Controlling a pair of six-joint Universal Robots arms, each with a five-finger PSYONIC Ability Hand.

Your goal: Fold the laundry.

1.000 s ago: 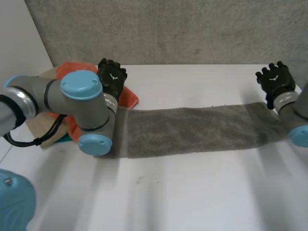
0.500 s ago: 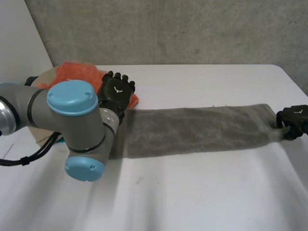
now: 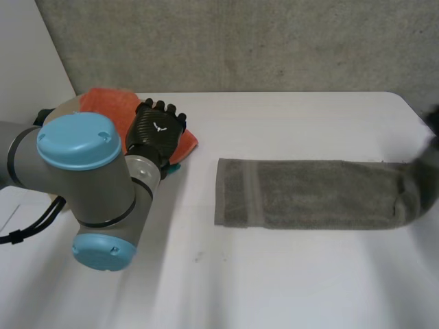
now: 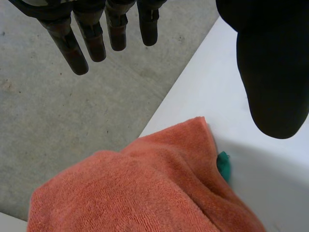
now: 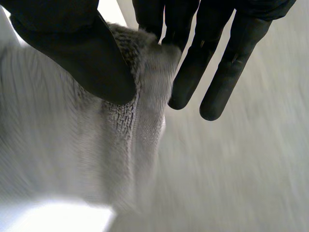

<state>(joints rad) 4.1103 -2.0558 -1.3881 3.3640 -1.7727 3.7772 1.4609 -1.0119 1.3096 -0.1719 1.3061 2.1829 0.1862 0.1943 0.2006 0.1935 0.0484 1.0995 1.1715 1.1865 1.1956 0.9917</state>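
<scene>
Right hand [image 5: 67, 38]: clamped on the grey towel [image 5: 72, 159]. The thumb presses the cloth against the fingers [image 5: 193, 72], and the grip sits at one short end. In the head view you see that end lifted off the table [image 3: 274, 288] at the right edge. The rest of the towel lies flat as a long strip across the right half. Its free short end lies near the middle of the table, with a stitched band running across it.

Left hand [image 3: 156, 131]: holds nothing — fingers [image 4: 96, 41] straight and slightly spread, thumb set well away from them. It hangs over the orange towel [image 4: 135, 193], which is bunched at the far left of the table. The palm does not touch the cloth. A green scrap [image 4: 223, 166] pokes out from under the orange towel's edge, on the side of the thumb.

The left hand and orange towel are well apart from the grey towel, with bare table between them. The left arm [image 3: 82, 178] bends in over the table's left side.
</scene>
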